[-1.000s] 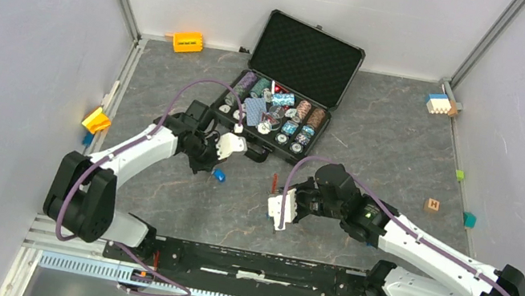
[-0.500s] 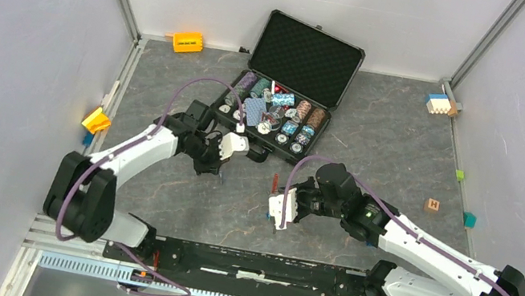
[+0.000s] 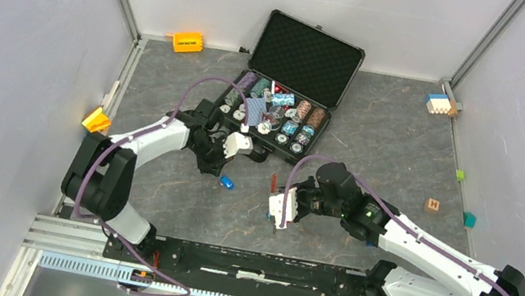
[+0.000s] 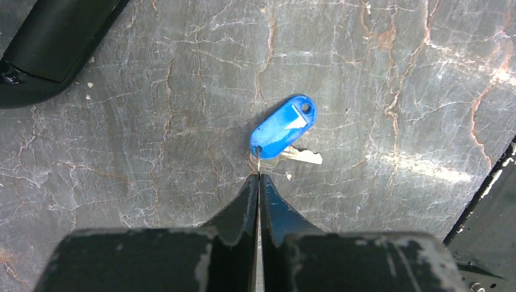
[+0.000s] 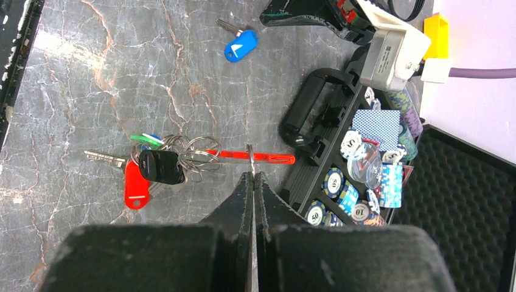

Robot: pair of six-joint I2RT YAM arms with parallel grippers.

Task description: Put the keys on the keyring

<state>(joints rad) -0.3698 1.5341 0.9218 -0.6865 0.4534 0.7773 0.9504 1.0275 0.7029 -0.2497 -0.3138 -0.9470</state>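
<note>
Now blue key [image 4: 283, 126] has shifted; left fingers [image 4: 240, 201] pinch it, right fingers [image 5: 237, 201] keyring [image 5: 268, 157].

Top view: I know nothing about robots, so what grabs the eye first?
An open black case crammed with poker chips sits mid-table at the far side. Nearer, the left claw pinches the ring of a blue-tagged key, while the right claw grips a keyring with a long red fob beside a bunch of keys.
</note>
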